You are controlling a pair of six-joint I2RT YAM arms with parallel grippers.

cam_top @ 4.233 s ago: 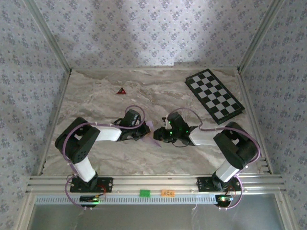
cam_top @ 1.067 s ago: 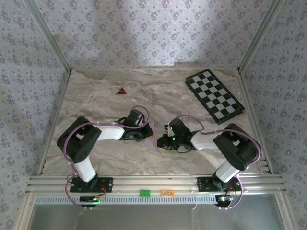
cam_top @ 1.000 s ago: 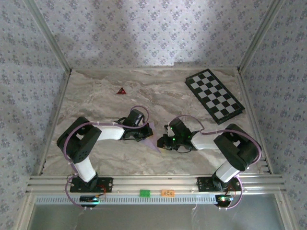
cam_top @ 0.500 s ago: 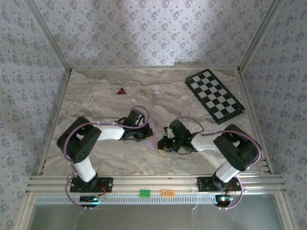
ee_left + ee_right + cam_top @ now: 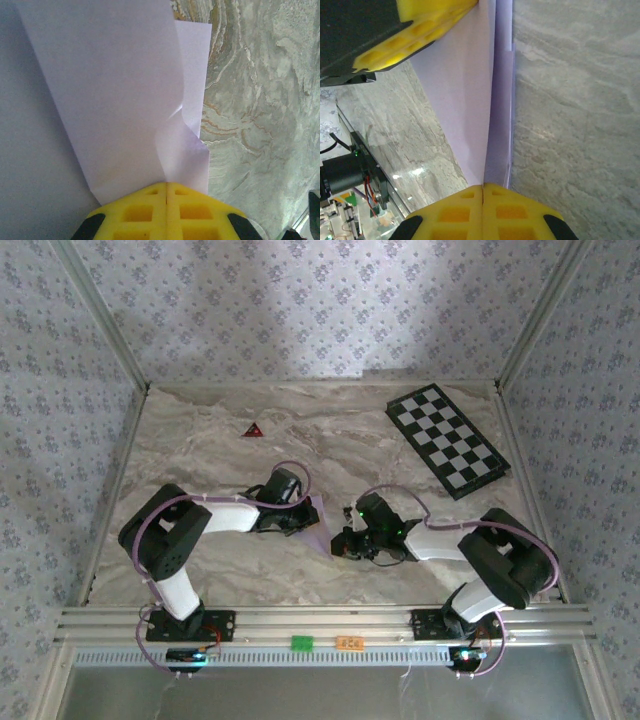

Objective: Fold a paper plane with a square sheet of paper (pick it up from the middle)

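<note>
Lilac paper point(image 5: 320, 530) pinched at both ends.
The left end effector point(image 5: 166, 186) clamps its far end; the right end effector point(image 5: 483, 187), its near tip.

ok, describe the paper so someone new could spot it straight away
On the marble table, look mid-front, where the left gripper and right gripper nearly meet. Both are shut on a folded pale lilac sheet held between them. It's plain and thin, unlike the checkered board back right or the small dark red triangle back left.
</note>
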